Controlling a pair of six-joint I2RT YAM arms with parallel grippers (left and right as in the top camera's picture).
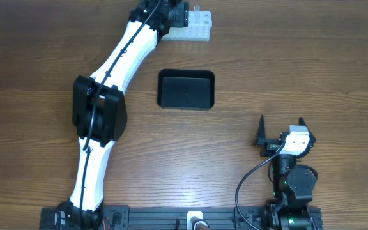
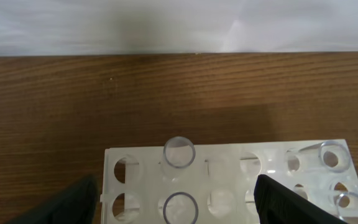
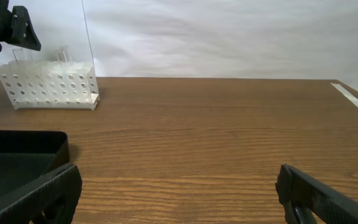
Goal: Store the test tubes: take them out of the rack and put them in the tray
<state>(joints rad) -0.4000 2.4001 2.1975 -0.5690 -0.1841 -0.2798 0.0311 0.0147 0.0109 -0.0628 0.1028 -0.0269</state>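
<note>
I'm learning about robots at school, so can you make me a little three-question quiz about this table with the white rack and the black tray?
1. True or false: the black tray has something lying in it.
2. Fill in the blank: the right gripper has its fingers ____ (open or shut).
3. Pick one: what is above the white rack?
A) the left gripper
B) the right gripper
C) a person's hand

Key: 1 false; 2 open; 3 A.

You have nothing to read here: no text, label, number or sign is legible on any surface.
</note>
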